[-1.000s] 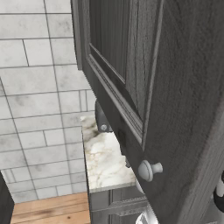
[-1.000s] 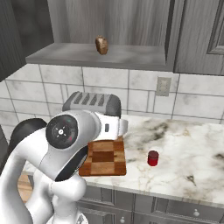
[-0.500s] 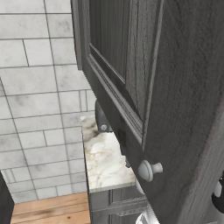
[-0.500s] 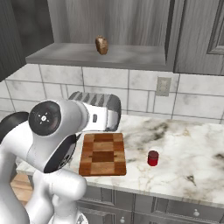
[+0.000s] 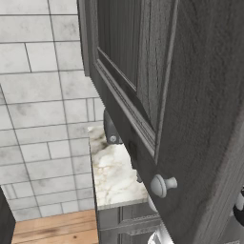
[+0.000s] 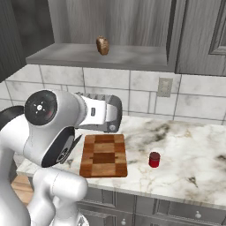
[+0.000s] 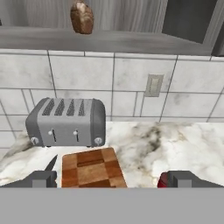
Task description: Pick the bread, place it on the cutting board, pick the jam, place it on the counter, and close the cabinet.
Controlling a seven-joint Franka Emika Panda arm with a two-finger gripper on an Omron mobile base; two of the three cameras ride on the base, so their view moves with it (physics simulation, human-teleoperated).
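One tip: raise the wide-spread claw squarely to the small brown loaf piece on the cabinet shelf before pinching.

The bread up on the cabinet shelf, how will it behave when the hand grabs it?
The bread looks small and chunky, so probably light and fairly stiff. It stands upright on the shelf, so a nudge may tip it. Its crust seems rough, likely not slippery in the open hand.

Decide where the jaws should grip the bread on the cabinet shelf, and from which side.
Grip the bread across its narrow flanks, coming in level from the open front: it stands upright on the cabinet shelf, leaving little room above.
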